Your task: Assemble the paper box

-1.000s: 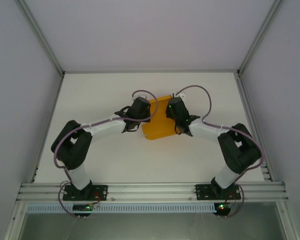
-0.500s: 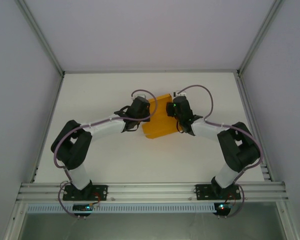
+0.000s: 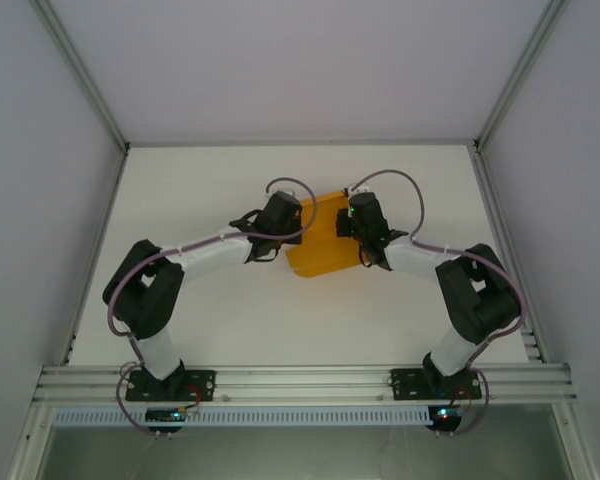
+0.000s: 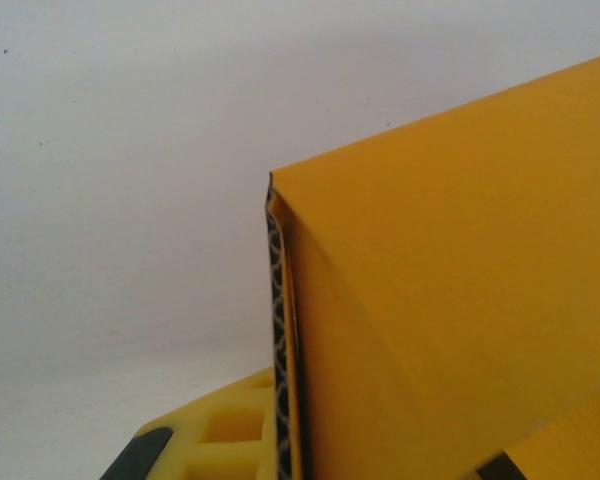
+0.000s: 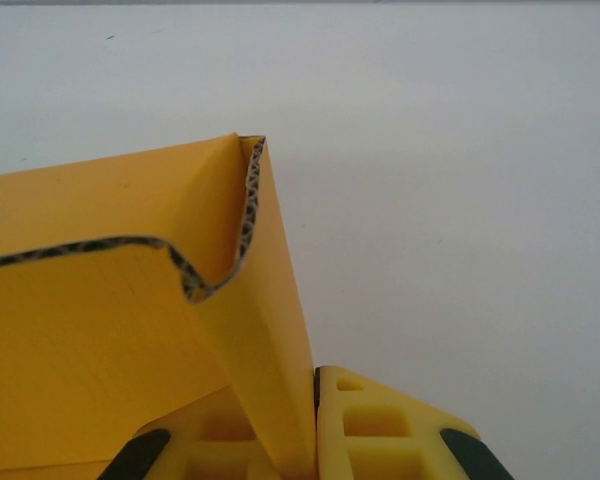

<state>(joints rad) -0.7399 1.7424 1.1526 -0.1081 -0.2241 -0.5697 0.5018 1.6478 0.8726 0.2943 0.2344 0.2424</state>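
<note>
The white worktop point(image 3: 230, 310) has the orange paper box point(image 3: 325, 245) at its middle, between the two arms. The left hand point(image 3: 300, 222) is clenched on the box's left edge, and the right hand point(image 5: 302, 440) is clamped on its right flap.

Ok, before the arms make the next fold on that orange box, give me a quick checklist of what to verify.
1. Right gripper pinching a wall of the paper box: ok, shut on the card.
2. Left gripper gripping the opposite side: ok, shut, with the card edge against its pad.
3. Box between both arms: ok.
4. Flap folded square: not ok, its cut edge curls in the right wrist view.
5. Box bottom seated on the table: cannot tell.
</note>
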